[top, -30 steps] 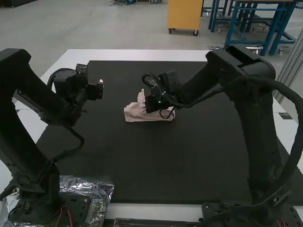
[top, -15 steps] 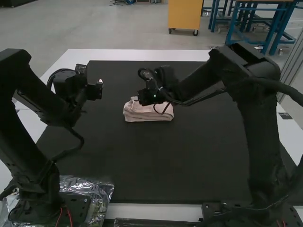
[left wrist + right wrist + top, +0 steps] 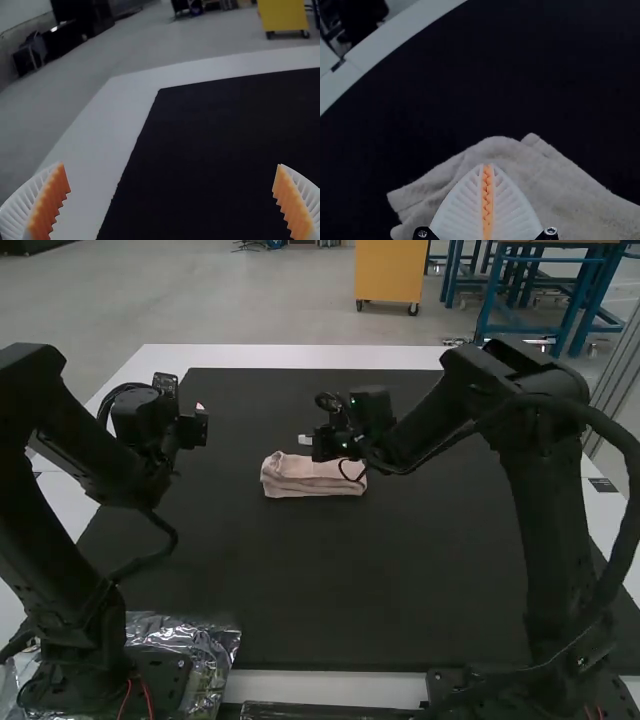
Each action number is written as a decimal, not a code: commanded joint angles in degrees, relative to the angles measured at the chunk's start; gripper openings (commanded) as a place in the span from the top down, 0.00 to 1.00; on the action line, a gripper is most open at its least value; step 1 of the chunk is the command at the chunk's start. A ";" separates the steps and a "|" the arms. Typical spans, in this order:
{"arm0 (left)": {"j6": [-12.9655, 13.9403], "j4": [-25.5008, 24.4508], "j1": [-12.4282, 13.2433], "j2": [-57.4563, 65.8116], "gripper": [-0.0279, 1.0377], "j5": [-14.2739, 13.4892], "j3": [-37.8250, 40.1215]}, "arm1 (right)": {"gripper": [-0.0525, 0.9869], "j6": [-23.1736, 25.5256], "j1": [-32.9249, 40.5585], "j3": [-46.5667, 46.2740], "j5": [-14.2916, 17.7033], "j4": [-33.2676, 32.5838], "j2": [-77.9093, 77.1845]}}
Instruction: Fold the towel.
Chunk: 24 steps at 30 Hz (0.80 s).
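High view: towel (image 3: 315,475) lies on black mat (image 3: 330,580), far side of ctr., as a compact multi-layer bundle, long axis running L-R. R gripper (image 3: 487,166) is clenched, ribbed fingers meeting pad to pad w/ no cloth seen between; in the high view it sits just above the towel's far side, pointing toward L arm. Judged purpose: closed tips at this pos. suit pressing or smoothing the top layer, or leaving the bundle w/o snagging it. L gripper (image 3: 171,166) is released, fingers wide apart, held off to the mat's L side, well apart from the towel; prob. parked there to keep the work area free for R arm.

Edges: R wrist view shows layers at one end of the towel not flush, plus a small corner standing proud of the outline. Mat extends well past the towel on all sides, widest toward the arm bases; white table (image 3: 290,357) borders it. Judged: fold near complete; next, open R gripper and lower it back onto the towel. Caution: low lateral travel may drag the top layer.
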 commanded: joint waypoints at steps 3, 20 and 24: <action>2.94 0.43 -0.47 -4.24 0.08 -2.13 0.89 | 0.97 0.15 -0.38 0.93 0.10 3.75 3.06; 4.08 -13.20 -1.17 -18.31 0.07 -1.42 9.06 | 0.97 3.67 -0.55 0.67 -0.08 9.73 10.53; 4.08 -15.75 -4.16 -23.23 0.07 -1.16 10.73 | 0.97 4.81 -1.08 0.58 -0.08 9.02 0.51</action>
